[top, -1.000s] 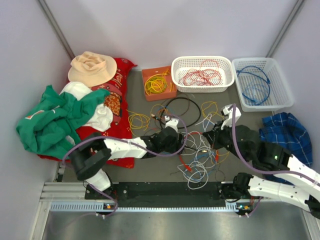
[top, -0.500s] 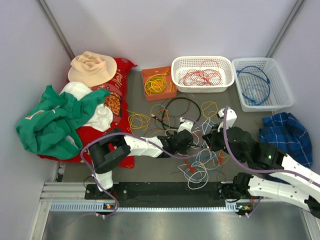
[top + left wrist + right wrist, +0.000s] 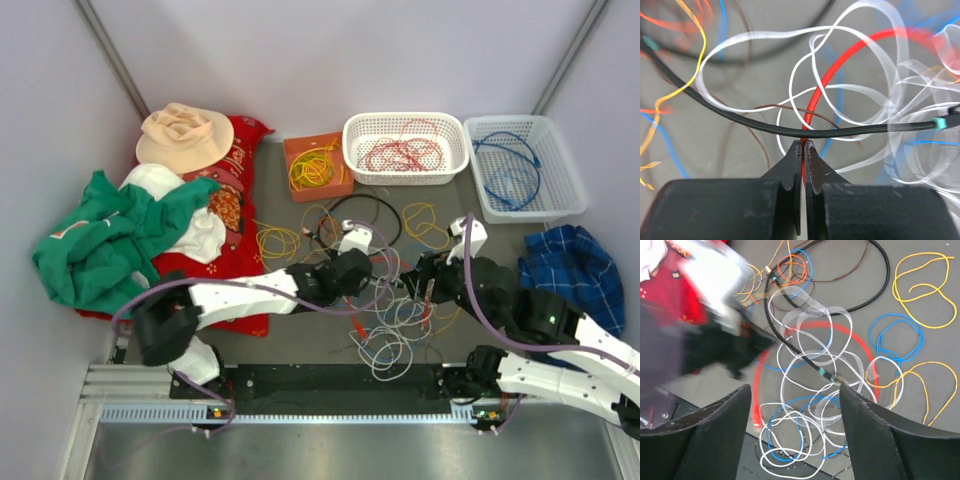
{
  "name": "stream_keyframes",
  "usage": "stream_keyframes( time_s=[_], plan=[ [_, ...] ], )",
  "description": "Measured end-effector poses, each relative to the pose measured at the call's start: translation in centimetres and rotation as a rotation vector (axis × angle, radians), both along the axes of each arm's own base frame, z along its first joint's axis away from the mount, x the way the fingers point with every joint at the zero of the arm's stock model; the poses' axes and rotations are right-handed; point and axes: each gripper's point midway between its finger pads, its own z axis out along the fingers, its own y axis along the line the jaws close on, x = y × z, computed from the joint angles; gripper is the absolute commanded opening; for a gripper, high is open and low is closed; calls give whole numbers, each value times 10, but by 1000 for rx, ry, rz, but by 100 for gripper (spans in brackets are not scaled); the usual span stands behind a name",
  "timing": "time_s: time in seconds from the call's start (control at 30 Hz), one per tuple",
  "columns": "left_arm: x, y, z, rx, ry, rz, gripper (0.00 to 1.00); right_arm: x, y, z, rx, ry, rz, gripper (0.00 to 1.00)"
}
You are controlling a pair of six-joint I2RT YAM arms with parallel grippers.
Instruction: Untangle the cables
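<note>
The cables (image 3: pixel 395 322) lie tangled in the middle of the table: white, blue, red, yellow and black strands. In the left wrist view my left gripper (image 3: pixel 803 142) is shut on a red cable (image 3: pixel 822 85), which runs up from between the fingertips under a thin black cable (image 3: pixel 765 125) and past white loops (image 3: pixel 850 90). From above, the left gripper (image 3: pixel 372 268) is at the tangle's left edge. My right gripper (image 3: pixel 795 387) hangs open above the white and blue loops, holding nothing; the red cable (image 3: pixel 860 347) arcs below it. From above, the right gripper (image 3: pixel 418 285) is close beside the left one.
At the back stand an orange box (image 3: pixel 318 165) with yellow wire, a white basket (image 3: pixel 405 148) with red wire and a white basket (image 3: pixel 525 165) with blue wire. A clothes pile (image 3: pixel 110 240) and hat (image 3: pixel 185 135) fill the left. A blue plaid cloth (image 3: pixel 570 265) lies right.
My left gripper has closed on the red cable after reaching into the tangle. My right gripper has gone from shut to open. The loose loops have shifted.
</note>
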Motion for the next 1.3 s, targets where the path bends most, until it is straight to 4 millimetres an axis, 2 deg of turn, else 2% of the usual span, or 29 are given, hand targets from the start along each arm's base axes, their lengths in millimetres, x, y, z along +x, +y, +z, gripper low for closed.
stream_keyframes(
  time_s=[0.17,0.27,0.37,0.47,0.77,0.8,0.83,0.87,0.97,1.0,1.03,1.1,1.13,1.3],
  plan=[
    [-2,8,116,-228,-151,-26,0,0,0,1,7,-2,-1,73],
    [-5,16,167,-325,-218,-44,0,1,2,1,11,-6,0,73],
    [-8,23,195,-370,-255,-63,0,3,4,5,21,-24,5,73],
    [-13,28,212,-402,-280,-89,0,6,7,18,52,-62,8,74],
    [-24,38,246,-478,-320,-140,0,15,6,77,167,-215,-5,75],
    [-25,37,248,-482,-322,-150,6,16,6,80,165,-222,-9,75],
    [-26,36,250,-485,-322,-159,21,17,7,81,166,-225,-11,75],
    [-27,34,248,-478,-317,-172,53,18,8,80,159,-225,-12,75],
    [-27,21,231,-431,-285,-221,81,20,11,74,136,-215,-12,75],
    [-27,15,220,-405,-265,-239,87,21,12,71,129,-211,-11,75],
    [-25,9,203,-365,-239,-250,99,21,12,67,121,-207,-12,75],
    [-22,0,169,-285,-187,-264,99,21,12,61,102,-198,-13,75],
    [-21,-1,145,-232,-152,-265,99,21,11,59,93,-194,-13,75],
    [-18,13,48,-6,-8,-241,99,22,9,53,72,-183,-23,75]
  ],
)
